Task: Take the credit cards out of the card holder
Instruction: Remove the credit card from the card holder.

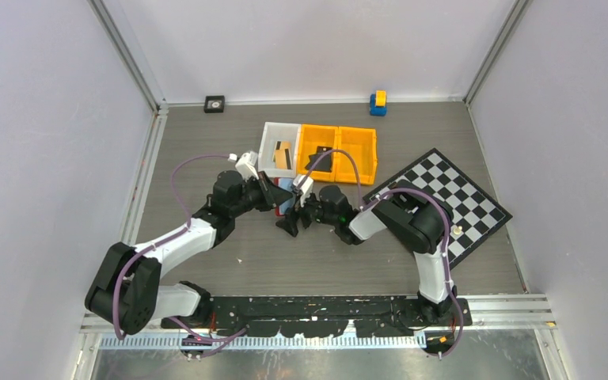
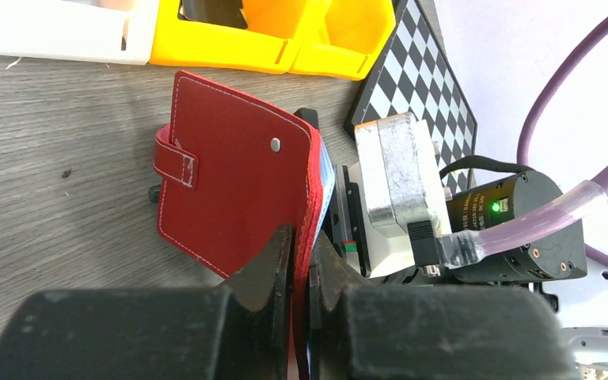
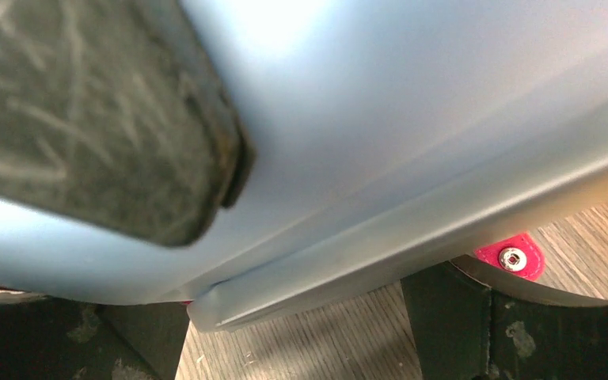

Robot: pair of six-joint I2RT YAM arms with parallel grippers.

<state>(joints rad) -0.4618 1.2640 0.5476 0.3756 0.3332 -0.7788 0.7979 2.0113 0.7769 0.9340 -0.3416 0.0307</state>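
Grey tabletop (image 2: 63, 237); red card holder (image 2: 229, 190) edge clamped between left jaws

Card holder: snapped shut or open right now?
Open: card holder, pinched by left gripper, shows its snap tab unfastened, sleeves exposed.

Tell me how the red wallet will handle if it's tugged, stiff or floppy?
Probably floppy at the fold: the wallet splays its cover away from its sleeves where the left gripper pinches one edge. The sleeves look thin and glossy, so likely slippery and apt to buckle. Likely light: that single pinch seems enough to hold it.
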